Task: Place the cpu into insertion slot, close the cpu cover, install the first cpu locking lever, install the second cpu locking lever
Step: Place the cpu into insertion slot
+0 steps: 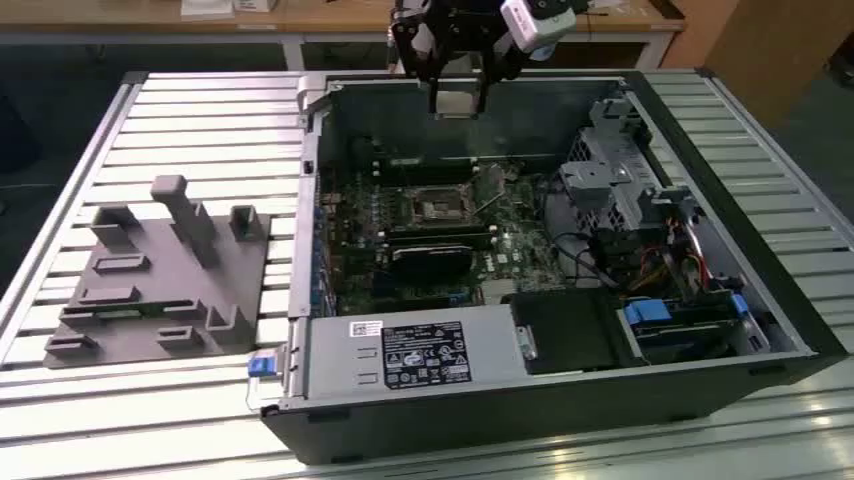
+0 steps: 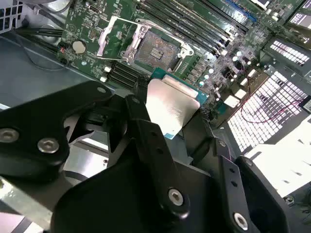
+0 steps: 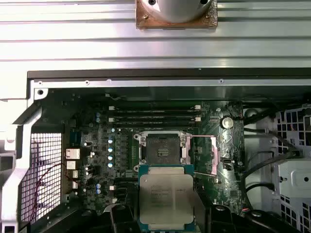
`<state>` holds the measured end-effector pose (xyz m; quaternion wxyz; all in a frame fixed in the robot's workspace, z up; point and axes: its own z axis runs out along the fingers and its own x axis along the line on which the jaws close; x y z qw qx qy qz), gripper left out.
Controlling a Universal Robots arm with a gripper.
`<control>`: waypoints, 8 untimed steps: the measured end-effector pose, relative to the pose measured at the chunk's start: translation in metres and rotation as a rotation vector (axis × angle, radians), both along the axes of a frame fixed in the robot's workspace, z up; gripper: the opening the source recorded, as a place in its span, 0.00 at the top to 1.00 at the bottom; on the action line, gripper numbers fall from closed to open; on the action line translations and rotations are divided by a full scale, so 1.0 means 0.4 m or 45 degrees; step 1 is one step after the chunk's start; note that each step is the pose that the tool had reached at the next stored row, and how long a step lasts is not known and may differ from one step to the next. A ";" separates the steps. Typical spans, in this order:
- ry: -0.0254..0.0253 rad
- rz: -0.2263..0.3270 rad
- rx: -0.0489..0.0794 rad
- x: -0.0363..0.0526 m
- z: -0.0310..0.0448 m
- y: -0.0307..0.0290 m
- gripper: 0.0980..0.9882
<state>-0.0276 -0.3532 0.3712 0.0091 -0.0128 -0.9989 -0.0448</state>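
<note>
Exterior view gives you the gripper [image 1: 455, 82] high over the far wall of the open computer case [image 1: 534, 412]; its fingers pinch the cpu [image 1: 455, 103] by two opposite edges, and the chip hangs in the air, well apart from the board; in the first wrist view you see the insertion slot [image 3: 163, 148] bare, its dark centre exposed; the cpu cover [image 3: 204, 156] stands swung open just beside it; the memory slots [image 3: 154, 116] lie on the slot's other side; a grey fixture [image 1: 160, 270] sits on the slatted table [image 1: 200, 110] beside the case.
</note>
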 end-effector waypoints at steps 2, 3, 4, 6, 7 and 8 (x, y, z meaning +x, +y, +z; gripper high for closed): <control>0.0000 0.000 0.000 0.000 0.000 0.000 0.51; 0.0000 0.000 0.000 0.000 0.000 0.000 0.51; 0.0000 0.000 0.000 0.000 0.000 0.000 0.51; -0.0022 0.000 0.000 0.000 -0.001 0.000 0.51; -0.0041 0.000 0.000 0.000 -0.002 0.000 0.51; -0.0063 0.000 0.000 0.000 -0.003 0.000 0.51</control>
